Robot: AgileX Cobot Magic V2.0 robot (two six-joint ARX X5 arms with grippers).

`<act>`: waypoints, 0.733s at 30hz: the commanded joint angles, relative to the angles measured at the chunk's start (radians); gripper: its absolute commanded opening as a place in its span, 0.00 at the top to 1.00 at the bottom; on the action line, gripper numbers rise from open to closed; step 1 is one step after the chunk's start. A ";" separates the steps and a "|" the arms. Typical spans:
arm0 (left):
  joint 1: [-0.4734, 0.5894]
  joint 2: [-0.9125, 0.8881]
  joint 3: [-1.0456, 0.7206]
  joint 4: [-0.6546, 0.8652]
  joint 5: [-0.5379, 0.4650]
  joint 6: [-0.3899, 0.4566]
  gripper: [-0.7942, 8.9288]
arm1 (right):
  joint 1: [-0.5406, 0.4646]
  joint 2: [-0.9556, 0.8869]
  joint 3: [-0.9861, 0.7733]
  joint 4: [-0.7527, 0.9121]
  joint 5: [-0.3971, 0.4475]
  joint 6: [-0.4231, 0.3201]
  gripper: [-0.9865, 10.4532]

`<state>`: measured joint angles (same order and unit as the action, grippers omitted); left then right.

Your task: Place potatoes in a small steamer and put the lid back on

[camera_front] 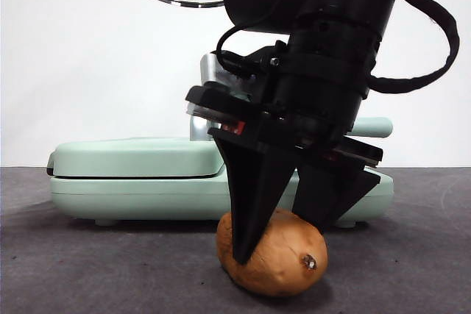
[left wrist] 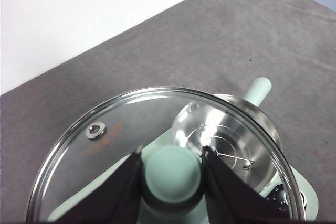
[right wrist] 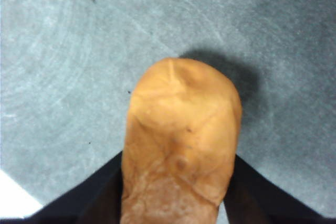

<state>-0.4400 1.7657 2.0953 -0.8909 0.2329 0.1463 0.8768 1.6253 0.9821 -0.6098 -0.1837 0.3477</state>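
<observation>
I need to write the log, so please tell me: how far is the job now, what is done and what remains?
Done: the glass lid is off, held up by the left gripper clamped on its knob above the open steamer. In hand: the right gripper straddles the potato, which rests on the table. Left: lift the potato into the steamer, then put the lid back.

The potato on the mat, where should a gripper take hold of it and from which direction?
Grip the potato across its narrow middle, coming straight down from above. It lies on its side on the grey mat, long axis level, so its rounded flanks are free for a jaw each. The right gripper already straddles it this way. The ends taper, so a grip there would likely slip.
</observation>
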 commanded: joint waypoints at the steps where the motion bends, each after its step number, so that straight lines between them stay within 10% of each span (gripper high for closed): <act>1: 0.006 -0.007 0.041 0.023 0.003 0.010 0.90 | -0.008 0.013 0.051 -0.013 -0.001 -0.017 0.80; 15: 0.082 -0.007 0.041 0.039 0.003 0.006 0.90 | -0.393 0.278 1.027 -0.517 0.002 -0.249 0.80; 22: 0.082 -0.007 0.041 0.038 0.003 0.005 0.90 | -0.458 0.452 1.167 -0.539 0.000 -0.262 0.80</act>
<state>-0.3546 1.7657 2.0953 -0.8825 0.2329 0.1459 0.4164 2.0388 2.1204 -1.1435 -0.1829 0.1009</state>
